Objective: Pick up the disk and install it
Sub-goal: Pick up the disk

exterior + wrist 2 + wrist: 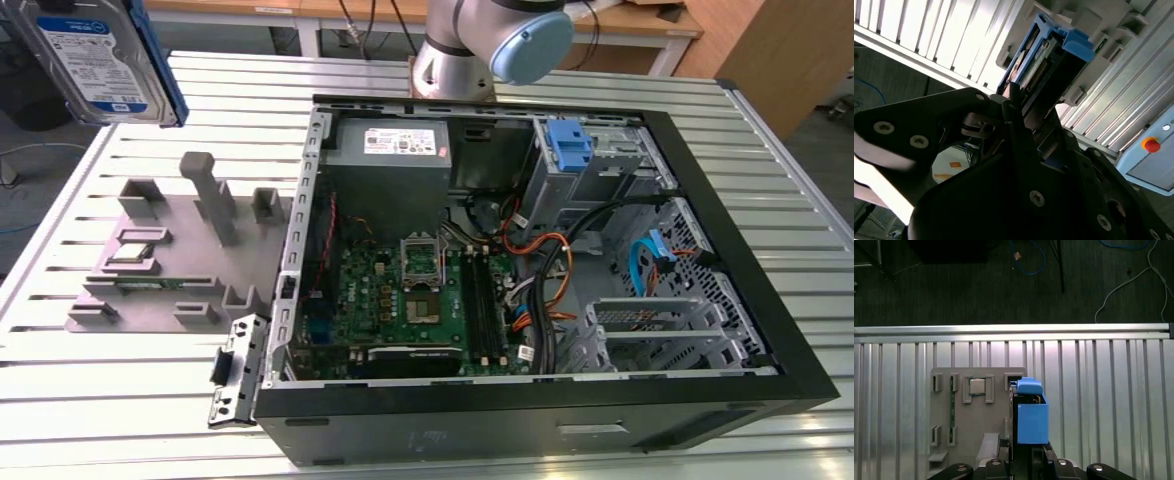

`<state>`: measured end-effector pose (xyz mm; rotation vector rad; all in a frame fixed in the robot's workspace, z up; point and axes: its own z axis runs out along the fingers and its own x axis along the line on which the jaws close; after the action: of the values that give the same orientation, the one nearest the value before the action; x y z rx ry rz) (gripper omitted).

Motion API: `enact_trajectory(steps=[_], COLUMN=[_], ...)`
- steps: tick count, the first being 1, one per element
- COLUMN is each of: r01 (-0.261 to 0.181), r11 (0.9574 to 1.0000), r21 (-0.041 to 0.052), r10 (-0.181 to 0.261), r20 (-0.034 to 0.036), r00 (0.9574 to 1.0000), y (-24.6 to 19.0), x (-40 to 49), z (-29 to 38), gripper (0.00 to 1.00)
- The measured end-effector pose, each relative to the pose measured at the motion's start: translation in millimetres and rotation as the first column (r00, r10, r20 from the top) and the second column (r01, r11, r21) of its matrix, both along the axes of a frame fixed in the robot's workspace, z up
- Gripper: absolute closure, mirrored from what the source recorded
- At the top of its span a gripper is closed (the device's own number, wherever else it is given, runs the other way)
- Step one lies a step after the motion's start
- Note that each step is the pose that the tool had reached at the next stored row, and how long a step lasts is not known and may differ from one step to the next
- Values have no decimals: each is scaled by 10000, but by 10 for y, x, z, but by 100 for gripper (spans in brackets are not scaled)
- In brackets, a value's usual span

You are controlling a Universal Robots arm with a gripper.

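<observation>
The gripper [1021,107] is clamped tight on the disk [96,60], gripping one end so the drive sticks out beyond it, with a blue side rail showing in both wrist views. The disk is held up in the air at the exterior view's far left, above the slatted metal table [134,400] and not touching it. Beneath it stands a grey holder block [187,255] with a small square chip [977,386] seated in it. The open computer case [467,420] lies to the exterior view's right of that block, well apart from the disk.
</observation>
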<state>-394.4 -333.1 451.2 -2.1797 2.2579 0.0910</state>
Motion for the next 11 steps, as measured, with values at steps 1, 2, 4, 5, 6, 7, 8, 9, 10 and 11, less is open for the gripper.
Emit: enact_trajectory(steps=[1,2,4,5,6,7,8,9,10,11], r01=[0,0,0,0,0,-1,0,0,0,0], r11=[10000,10000,10000,10000,10000,10000,10000,10000,10000,10000], r21=[0,0,0,0,0,-1,0,0,0,0], r10=[0,0,0,0,0,1,0,0,0,0], r20=[0,-1,0,0,-1,-1,0,0,0,0], r00=[10000,10000,10000,10000,10000,10000,10000,10000,10000,10000], y=[0,0,0,0,0,0,0,0,0,0], x=[0,0,0,0,0,0,0,0,0,0], z=[3,6,11,14,17,20,23,26,29,32], gripper=[65,65,65,65,65,65,65,65,65,65])
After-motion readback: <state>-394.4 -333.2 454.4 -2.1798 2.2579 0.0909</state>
